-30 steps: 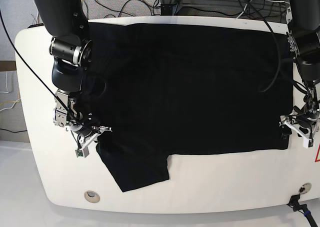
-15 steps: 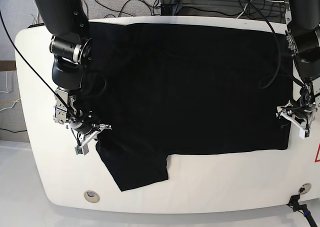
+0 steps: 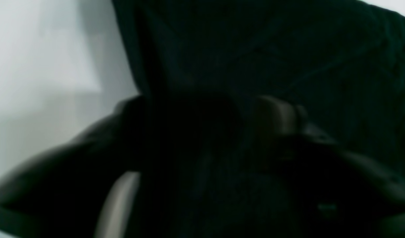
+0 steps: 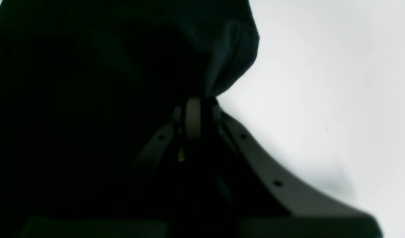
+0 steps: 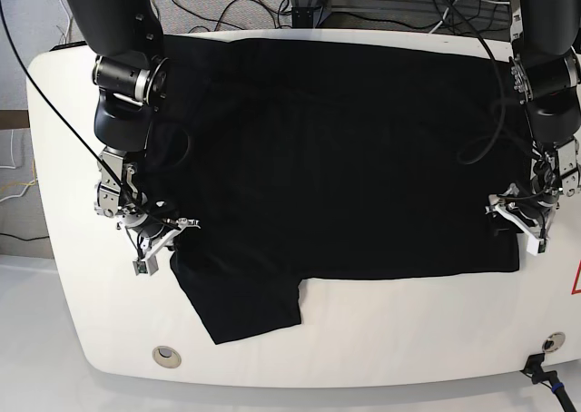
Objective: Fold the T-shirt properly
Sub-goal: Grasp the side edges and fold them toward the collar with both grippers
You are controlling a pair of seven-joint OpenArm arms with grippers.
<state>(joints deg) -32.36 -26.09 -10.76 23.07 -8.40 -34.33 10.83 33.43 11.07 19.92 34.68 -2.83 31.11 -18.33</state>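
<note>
The large plain black cloth T-shirt lies spread across the white table, print not visible. The right gripper has its jaws pinched tight on a bunched fold of fabric directly at its tips, probably to draw that edge inward. The left gripper stands with jaws parted astride the opposite edge; it is not gripping yet. The right wrist view confirms the pinch; the base view shows only overall layout.
</note>
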